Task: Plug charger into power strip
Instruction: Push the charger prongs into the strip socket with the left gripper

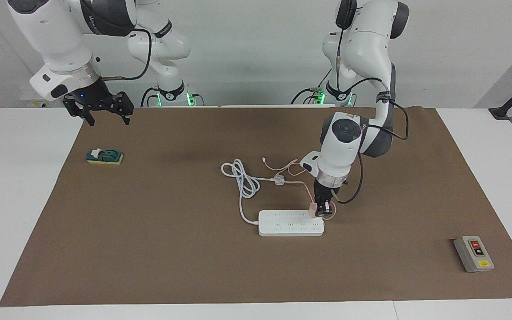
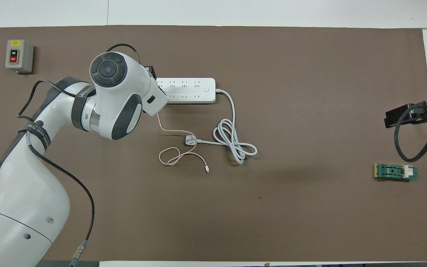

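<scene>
Charger (image 1: 313,210) clamped in left hand (image 1: 326,212), over power strip (image 1: 289,223) end.

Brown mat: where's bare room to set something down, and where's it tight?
Bare mat: the wide stretch between the coiled white cord and the green switch block, and the strip nearest the robots. Crowded: around the power strip, where the left gripper holds the charger at its end, pink cable beside. Right gripper waits open, raised.
</scene>
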Robot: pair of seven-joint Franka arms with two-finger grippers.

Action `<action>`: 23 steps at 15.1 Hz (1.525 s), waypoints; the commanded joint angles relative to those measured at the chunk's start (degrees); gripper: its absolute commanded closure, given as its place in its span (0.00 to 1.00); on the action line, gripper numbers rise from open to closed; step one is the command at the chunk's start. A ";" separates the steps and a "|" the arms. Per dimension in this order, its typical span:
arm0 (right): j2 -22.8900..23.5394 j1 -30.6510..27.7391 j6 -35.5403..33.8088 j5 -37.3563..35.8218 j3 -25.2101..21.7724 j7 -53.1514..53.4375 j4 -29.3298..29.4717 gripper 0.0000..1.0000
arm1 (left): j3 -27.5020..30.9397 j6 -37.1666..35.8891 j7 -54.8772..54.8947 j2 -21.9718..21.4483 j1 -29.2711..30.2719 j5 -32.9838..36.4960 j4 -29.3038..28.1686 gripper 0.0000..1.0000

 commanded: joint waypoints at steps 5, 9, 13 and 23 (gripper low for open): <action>-0.99 -1.00 0.54 -0.95 0.65 -1.07 -0.63 0.00 | 0.55 1.17 -0.87 -0.75 -0.74 1.14 -3.24 1.00; -0.99 -1.00 0.72 -0.86 0.56 -1.07 -0.63 0.00 | 0.64 -0.23 -0.96 -0.84 -0.74 1.22 -3.23 1.00; -0.99 -1.00 0.63 -0.42 0.56 -0.89 -0.63 0.00 | 0.64 -1.11 -1.05 -0.84 -0.66 1.66 -2.97 1.00; -1.08 -1.00 0.36 1.25 0.48 -0.81 -0.63 0.00 | 0.46 -5.49 -1.14 0.39 -1.79 1.67 0.88 1.00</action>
